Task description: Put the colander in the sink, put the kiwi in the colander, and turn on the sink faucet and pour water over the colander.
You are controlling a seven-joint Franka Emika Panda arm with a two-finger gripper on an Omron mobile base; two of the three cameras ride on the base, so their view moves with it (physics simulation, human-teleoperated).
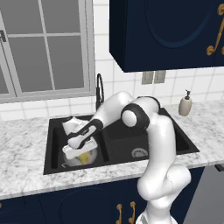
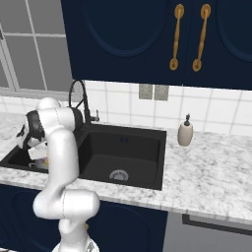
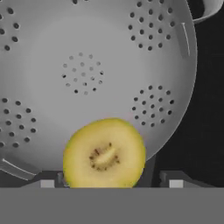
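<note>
The light grey colander (image 3: pixel 87 65) sits in the left basin of the black sink (image 1: pixel 131 127), its rim (image 1: pixel 70 162) showing below my hand. A cut yellow kiwi (image 3: pixel 104 153) lies inside the colander, seeds facing the hand camera. My gripper (image 3: pixel 111 183) hangs low over the colander, straddling the kiwi. A dark gap shows between the fruit and the right fingertip (image 3: pixel 173 181), so the jaws stand open around it. From the left base view the gripper (image 1: pixel 81 151) covers most of the colander. The black gooseneck faucet (image 1: pixel 99 89) rises behind the basins.
The right basin with its silver drain (image 1: pixel 139 152) lies beside my forearm. A beige soap dispenser (image 1: pixel 185 105) stands on the marble counter (image 1: pixel 26 148) at the back right. Dark blue cabinets (image 1: pixel 166 30) hang above, and a window (image 1: pixel 43 48) is at the back left.
</note>
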